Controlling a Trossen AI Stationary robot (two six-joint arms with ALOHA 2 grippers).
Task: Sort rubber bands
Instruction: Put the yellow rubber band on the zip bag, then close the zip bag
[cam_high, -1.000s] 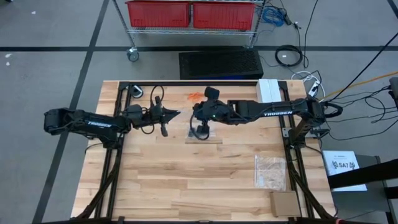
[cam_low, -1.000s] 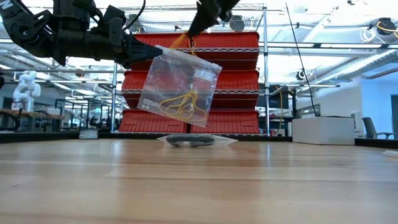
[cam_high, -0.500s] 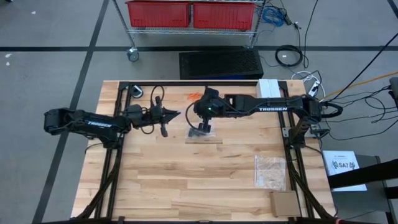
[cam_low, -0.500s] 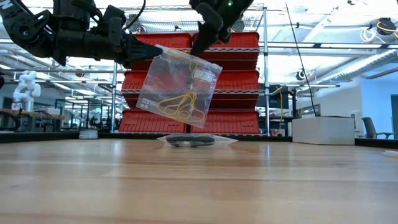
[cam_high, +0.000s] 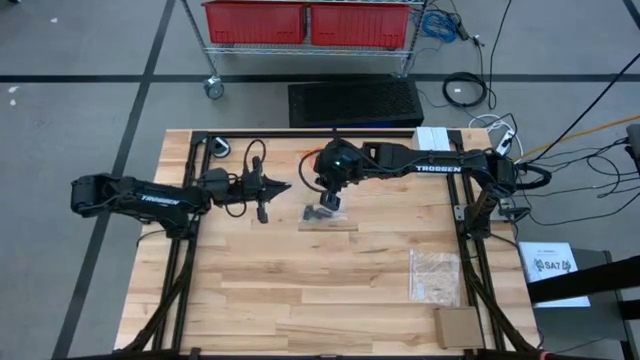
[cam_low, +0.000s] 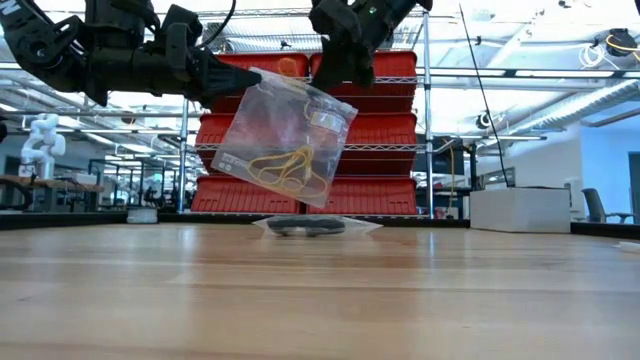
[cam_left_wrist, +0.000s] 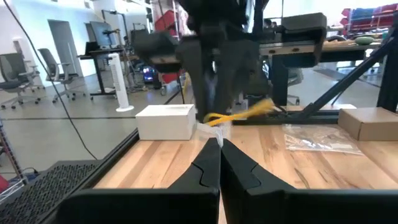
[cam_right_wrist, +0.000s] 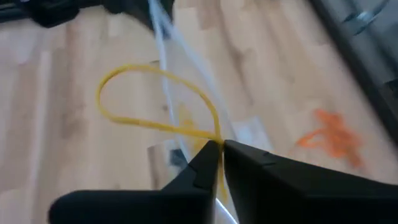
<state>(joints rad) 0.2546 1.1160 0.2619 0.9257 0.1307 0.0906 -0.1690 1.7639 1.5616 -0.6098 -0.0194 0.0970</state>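
Currently the left gripper (cam_low: 232, 82) is clamped on the top corner of a clear plastic bag (cam_low: 285, 140), which hangs tilted above the table with yellow rubber bands (cam_low: 287, 170) looped inside. Right gripper (cam_right_wrist: 219, 148) sits just above the bag mouth, fingers nearly together, pinching a thin yellow band (cam_right_wrist: 149, 99). Orange bands (cam_right_wrist: 329, 134) lie loose on the light wood-plank table (cam_high: 250, 290). Second bag, flat with black bands (cam_low: 306, 227), rests below. Red bins (cam_low: 370, 195) on a wire rack behind.
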